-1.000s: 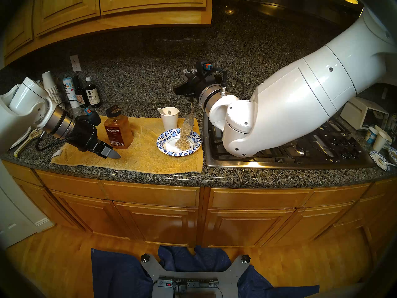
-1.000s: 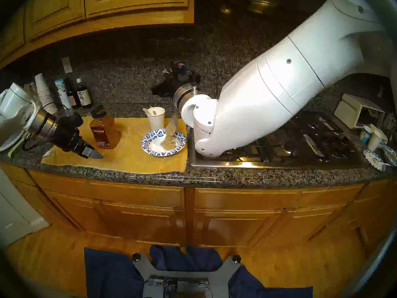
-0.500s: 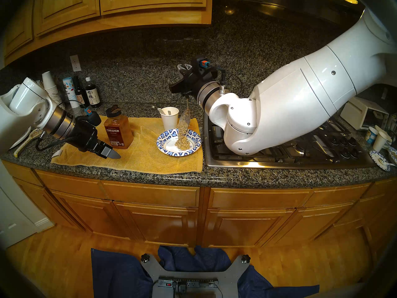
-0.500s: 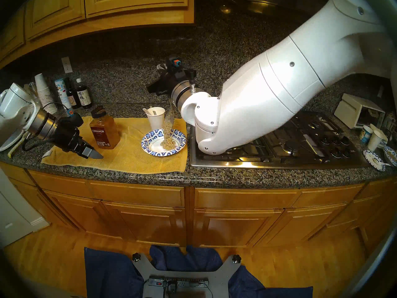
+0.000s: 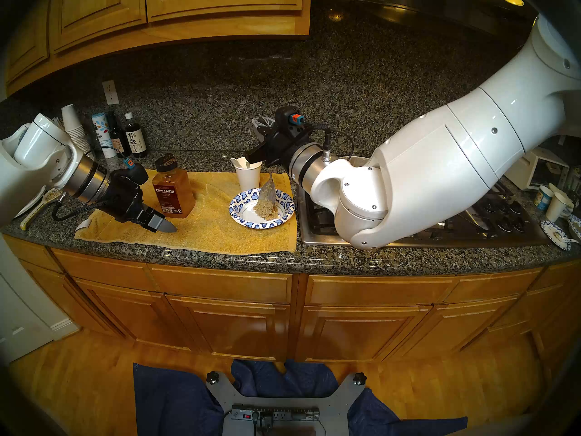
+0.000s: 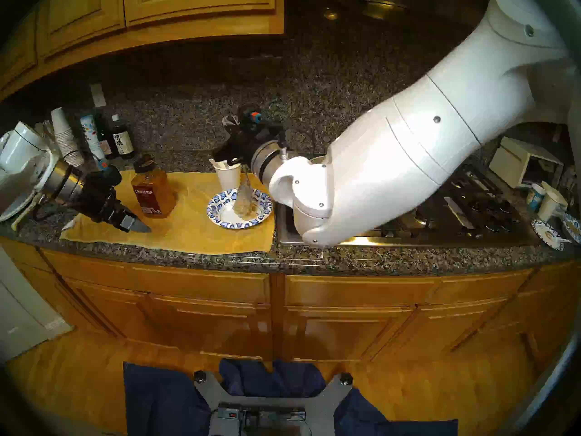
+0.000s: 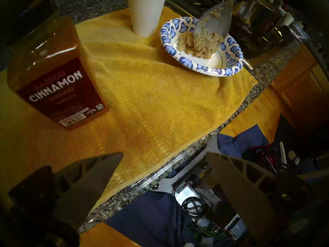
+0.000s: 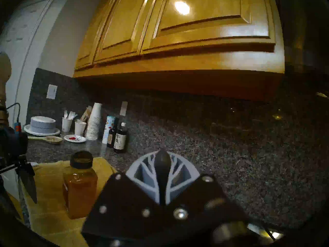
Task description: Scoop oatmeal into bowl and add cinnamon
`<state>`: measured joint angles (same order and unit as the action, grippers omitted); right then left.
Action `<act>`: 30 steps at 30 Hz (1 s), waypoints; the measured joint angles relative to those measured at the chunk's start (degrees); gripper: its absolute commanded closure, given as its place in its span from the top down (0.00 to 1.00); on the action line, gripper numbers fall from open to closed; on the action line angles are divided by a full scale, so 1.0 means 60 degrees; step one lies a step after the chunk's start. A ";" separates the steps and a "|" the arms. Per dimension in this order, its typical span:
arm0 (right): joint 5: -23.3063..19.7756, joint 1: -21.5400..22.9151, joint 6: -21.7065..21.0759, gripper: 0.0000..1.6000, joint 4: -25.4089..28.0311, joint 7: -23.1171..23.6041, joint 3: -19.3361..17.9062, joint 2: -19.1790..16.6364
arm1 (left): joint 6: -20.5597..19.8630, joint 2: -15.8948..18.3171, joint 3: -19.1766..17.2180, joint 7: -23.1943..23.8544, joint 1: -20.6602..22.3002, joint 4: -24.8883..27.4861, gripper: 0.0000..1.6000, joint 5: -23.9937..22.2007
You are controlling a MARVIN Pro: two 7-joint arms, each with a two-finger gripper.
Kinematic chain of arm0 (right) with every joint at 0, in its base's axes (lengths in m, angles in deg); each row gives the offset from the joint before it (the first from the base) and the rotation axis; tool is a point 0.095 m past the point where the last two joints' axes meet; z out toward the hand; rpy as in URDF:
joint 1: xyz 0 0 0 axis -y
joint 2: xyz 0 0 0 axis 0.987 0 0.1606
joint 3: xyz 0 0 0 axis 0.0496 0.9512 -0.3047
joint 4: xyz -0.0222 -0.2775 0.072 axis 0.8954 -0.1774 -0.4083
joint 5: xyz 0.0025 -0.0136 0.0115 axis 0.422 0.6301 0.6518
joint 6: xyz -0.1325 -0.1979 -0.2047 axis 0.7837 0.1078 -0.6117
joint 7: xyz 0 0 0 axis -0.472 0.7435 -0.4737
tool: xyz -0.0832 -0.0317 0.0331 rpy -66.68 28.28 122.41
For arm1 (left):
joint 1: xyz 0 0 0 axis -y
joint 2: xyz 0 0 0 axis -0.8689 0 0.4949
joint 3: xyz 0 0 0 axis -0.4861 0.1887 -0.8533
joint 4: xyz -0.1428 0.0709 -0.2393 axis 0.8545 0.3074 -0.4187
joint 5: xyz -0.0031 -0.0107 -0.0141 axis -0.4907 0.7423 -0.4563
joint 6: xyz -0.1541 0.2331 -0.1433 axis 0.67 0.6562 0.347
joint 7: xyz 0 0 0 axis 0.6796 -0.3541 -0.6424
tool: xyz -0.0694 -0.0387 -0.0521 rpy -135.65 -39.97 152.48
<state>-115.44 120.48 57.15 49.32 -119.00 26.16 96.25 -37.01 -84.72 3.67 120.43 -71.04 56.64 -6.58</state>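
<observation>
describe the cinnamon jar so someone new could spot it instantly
Find the yellow towel on the granite counter left of the stove. The cinnamon stands upright at its back-left, just beyond the open left gripper. It alone is a squarish clear jar of orange-brown powder, black cap, dark red label.

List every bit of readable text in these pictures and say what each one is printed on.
"CINNAMON" and, under it, "GROUND": dark red label of the cinnamon jar. The brand line above them and the fine print below are too blurred to read.
"Salt", partly hidden: white canister at the back of the counter.
Japanese characters, two large ones reading about "有機": label of a dark bottle; the rest is too small.
The bowl, the paper cup and the second dark bottle show nothing legible.
</observation>
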 measured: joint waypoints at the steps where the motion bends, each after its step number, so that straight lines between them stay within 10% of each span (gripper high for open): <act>1: 0.0086 -0.0020 0.0000 0.00 0.0000 -0.0002 0.0003 -0.0030 | 0.0001 0.0000 0.0000 0.0000 0.0000 0.0000 1.00 0.0000; 30: 0.2251 -0.0424 0.0002 0.00 -0.0193 -0.0002 -0.0119 -0.0962 | 0.0026 0.0000 0.0000 0.0002 -0.0010 -0.0001 1.00 0.0000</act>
<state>-101.93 117.93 57.17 48.16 -119.01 25.45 90.48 -36.85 -84.72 3.67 120.44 -71.11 56.63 -6.59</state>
